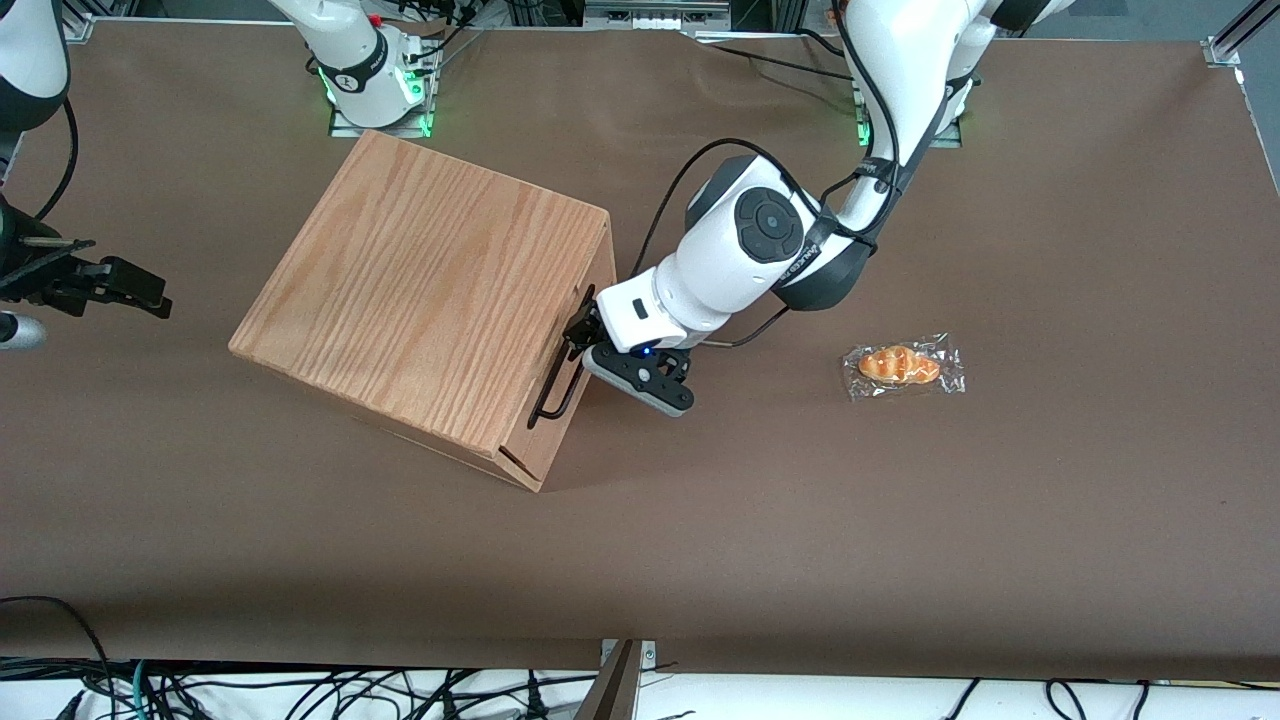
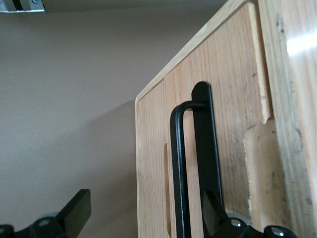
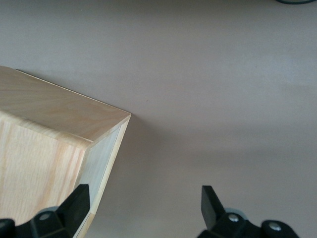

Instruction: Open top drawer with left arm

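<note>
Top drawer (image 1: 580,375) sits in cabinet (image 1: 420,300) front, facing working arm's end of table; we see it shut or nearly so, no real gap. Handle (image 2: 190,163) runs along front. Gripper (image 1: 585,335) at handle's farther end, fingers spread, one finger (image 2: 213,210) against bar, other (image 2: 74,213) well apart; nothing gripped. We judge approach done, though hooking depth unclear. Left: close on handle, pull. Wrapped pastry (image 1: 902,366) lies nearby, apart.
</note>
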Motion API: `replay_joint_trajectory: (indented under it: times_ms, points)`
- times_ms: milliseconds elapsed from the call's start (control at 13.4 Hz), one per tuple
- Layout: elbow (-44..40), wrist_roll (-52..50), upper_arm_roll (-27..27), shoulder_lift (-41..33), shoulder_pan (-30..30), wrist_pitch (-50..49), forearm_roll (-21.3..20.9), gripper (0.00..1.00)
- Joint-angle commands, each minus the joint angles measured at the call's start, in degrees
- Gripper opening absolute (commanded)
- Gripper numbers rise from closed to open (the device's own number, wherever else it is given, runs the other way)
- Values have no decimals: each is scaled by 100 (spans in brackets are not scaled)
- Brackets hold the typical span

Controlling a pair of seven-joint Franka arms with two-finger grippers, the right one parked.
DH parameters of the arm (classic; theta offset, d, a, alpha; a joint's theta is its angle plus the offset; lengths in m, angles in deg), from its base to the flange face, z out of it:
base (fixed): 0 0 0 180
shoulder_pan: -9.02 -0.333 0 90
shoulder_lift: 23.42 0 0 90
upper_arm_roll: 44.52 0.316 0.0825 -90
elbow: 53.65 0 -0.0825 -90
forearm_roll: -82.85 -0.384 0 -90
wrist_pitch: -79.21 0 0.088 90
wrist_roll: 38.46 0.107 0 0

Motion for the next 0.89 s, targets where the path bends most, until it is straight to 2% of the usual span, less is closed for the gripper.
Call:
replay_joint_trajectory:
  times_ms: [0,223,521,818]
  points:
    - [-59,8,77,120,79,62,36,100]
    - [28,70,103,129,79,62,-7,100]
    - [99,52,129,111,-87,-96,-841,100]
    - [90,61,129,59,-456,-622,-1202,100]
